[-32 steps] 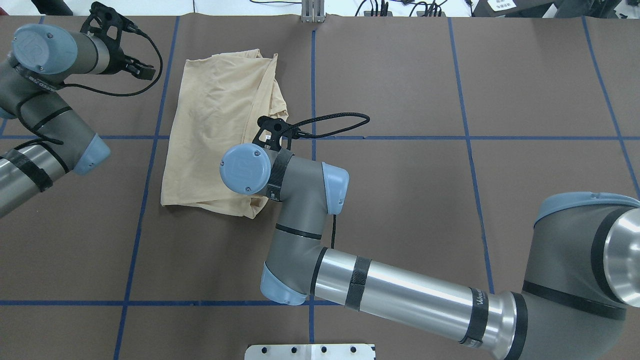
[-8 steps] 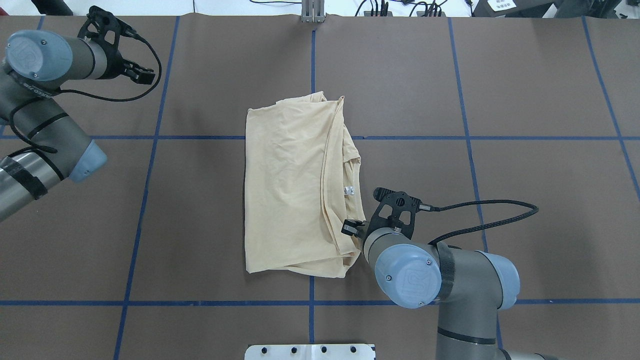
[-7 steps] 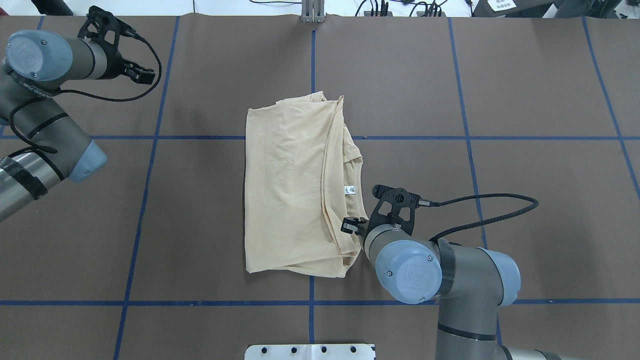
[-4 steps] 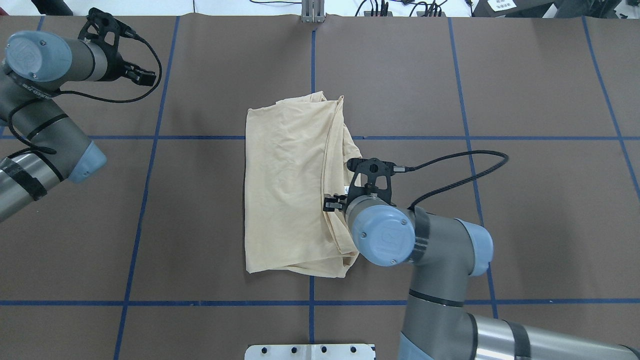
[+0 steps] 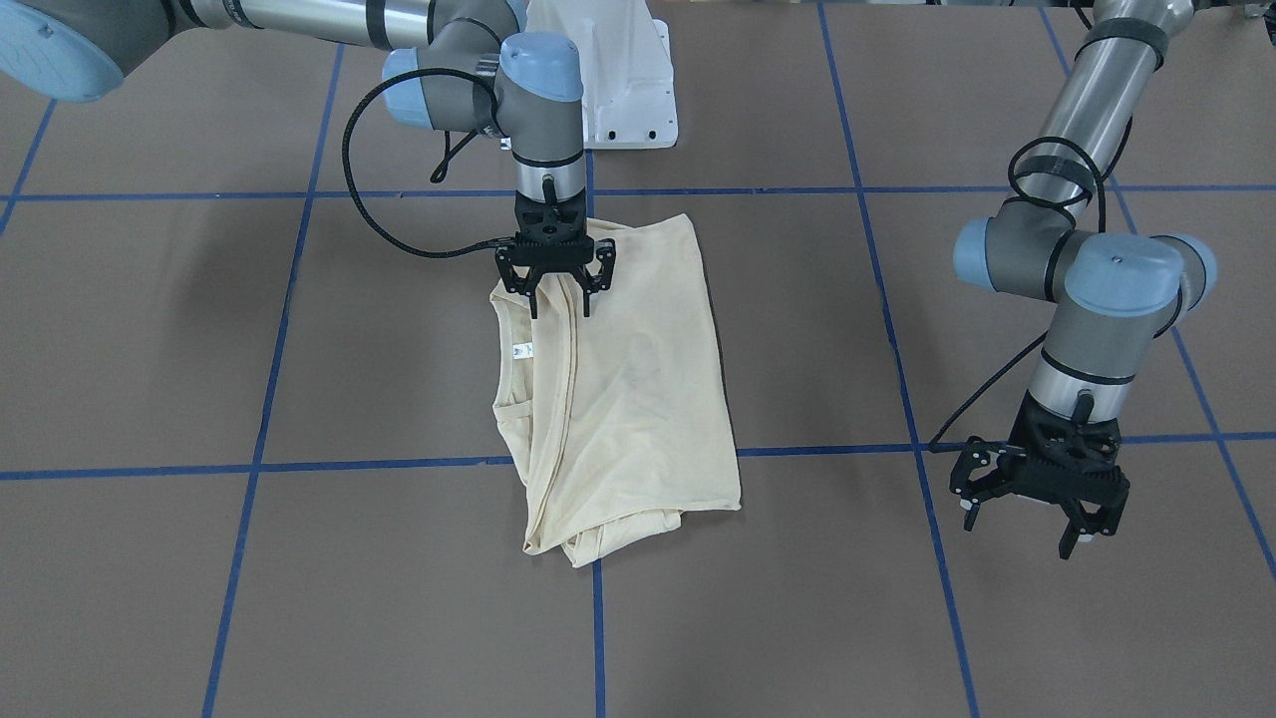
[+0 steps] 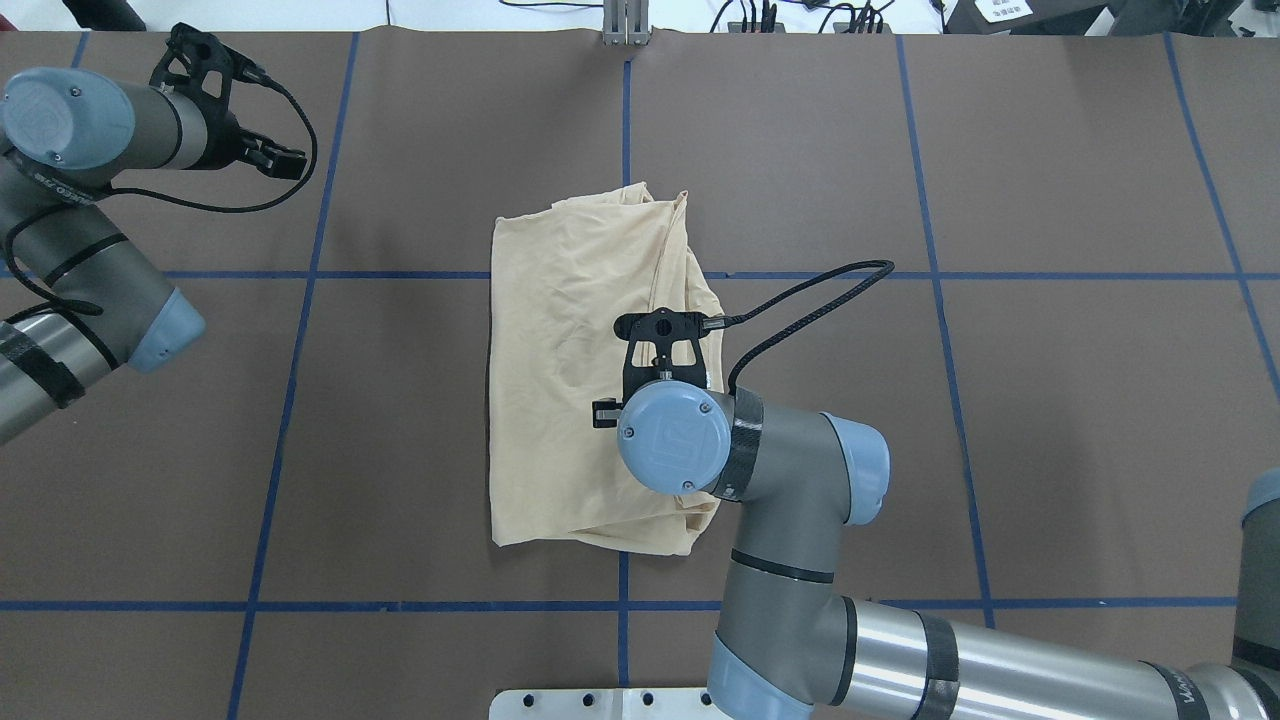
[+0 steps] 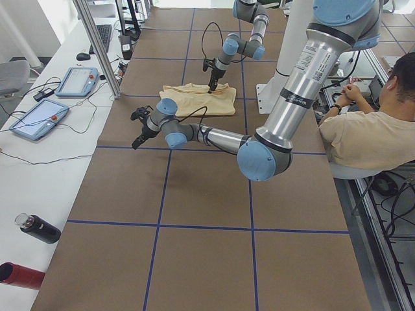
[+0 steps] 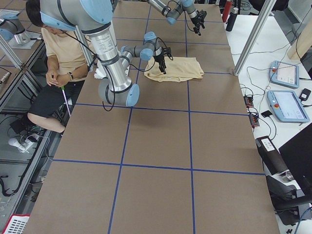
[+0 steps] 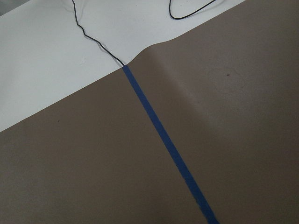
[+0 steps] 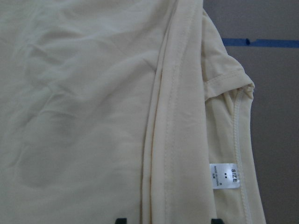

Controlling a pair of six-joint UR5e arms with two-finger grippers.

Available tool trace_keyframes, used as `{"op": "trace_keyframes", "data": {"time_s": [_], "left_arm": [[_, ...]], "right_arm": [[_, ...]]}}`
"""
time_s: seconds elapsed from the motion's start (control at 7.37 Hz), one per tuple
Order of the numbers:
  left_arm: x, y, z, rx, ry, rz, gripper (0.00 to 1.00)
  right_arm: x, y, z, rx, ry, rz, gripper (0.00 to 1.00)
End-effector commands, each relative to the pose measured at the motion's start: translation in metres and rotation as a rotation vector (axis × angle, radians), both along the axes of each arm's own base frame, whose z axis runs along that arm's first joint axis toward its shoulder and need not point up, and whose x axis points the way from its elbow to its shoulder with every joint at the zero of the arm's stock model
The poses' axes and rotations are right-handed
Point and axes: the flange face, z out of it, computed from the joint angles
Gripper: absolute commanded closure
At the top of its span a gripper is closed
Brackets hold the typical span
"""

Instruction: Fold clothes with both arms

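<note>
Cream T-shirt (image 6: 560, 330) lies folded lengthwise, white label (image 10: 224, 176) exposed.

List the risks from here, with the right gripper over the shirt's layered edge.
1. The right gripper stands open astride the stacked edges of the shirt. Closing there may pinch only some layers and pull the fold askew.
2. The left gripper hangs open over bare table, away from the shirt. A one-armed lift would likely bunch the cloth.
3. The collar part by the label lies loose beside the fold and could drag out.
</note>
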Motion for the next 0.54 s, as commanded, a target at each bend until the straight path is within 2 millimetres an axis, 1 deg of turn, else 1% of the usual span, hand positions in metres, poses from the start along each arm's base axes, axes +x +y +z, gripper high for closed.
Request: {"op": "trace_keyframes", "data": {"time_s": [0.0, 0.14, 0.41], "left_arm": [[-0.0005, 0.0008, 0.0018, -0.003, 0.000, -0.001, 0.00], [-0.0005, 0.0008, 0.0018, -0.005, 0.002, -0.003, 0.00], [-0.0006, 0.0009, 0.0010, -0.005, 0.004, -0.004, 0.00]], "right_arm": [[0.0012, 0.0019, -0.0001, 0.014, 0.054, -0.041, 0.83], [0.0014, 0.0019, 0.0031, 0.016, 0.068, -0.048, 1.00], [0.0013, 0.0016, 0.0010, 0.017, 0.065, -0.044, 1.00]]}}
